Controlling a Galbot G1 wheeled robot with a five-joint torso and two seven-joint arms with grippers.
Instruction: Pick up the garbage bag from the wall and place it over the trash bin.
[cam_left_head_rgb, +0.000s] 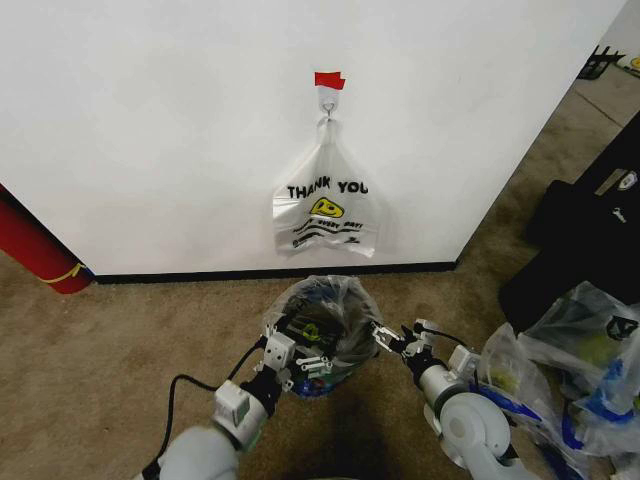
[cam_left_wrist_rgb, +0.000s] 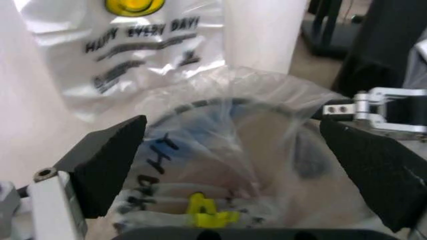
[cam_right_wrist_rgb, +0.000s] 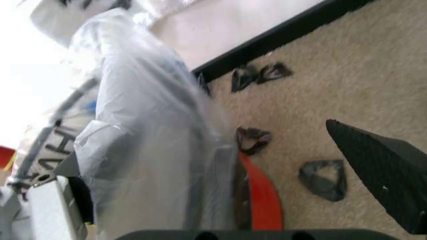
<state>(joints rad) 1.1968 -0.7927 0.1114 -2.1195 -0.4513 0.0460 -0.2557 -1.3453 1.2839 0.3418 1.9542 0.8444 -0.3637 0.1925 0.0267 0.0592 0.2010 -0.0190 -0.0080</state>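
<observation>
The wall (cam_left_head_rgb: 150, 120) is standing just behind the trash bin (cam_left_head_rgb: 322, 372), which serves as the landmark here, and the brown carpet floor (cam_left_head_rgb: 110, 350) is carrying the bin. On the wall above and behind the bin, a whiter "THANK YOU" bag (cam_left_head_rgb: 325, 212) is hanging from a small metal hook (cam_left_head_rgb: 328, 98) under a red tape strip (cam_left_head_rgb: 329, 80). To the robot's right of the bin, bulging clear-and-blue bags (cam_left_head_rgb: 575, 370) are lying on the floor.

The garbage bag (cam_left_head_rgb: 325, 300) is already sitting over the bin, its translucent plastic puffing up above the rim and draping down the wire mesh toward the red base (cam_right_wrist_rgb: 263, 200). So the placing step appears to be nearly finished, with only the fit being settled.

The left gripper (cam_left_head_rgb: 290, 352) is hovering at the bin's left rim with its jaws spread wide and grasping nothing; in the left wrist view the plastic is lying between the fingers (cam_left_wrist_rgb: 107, 165) without being pinched. The right gripper (cam_left_head_rgb: 398, 338) is hanging just beside the bin's right rim, also released.

The next move probably calls for checking that the bag's mouth is hugging the rim evenly all round, then drawing both arms clear without snagging the thin plastic.
</observation>
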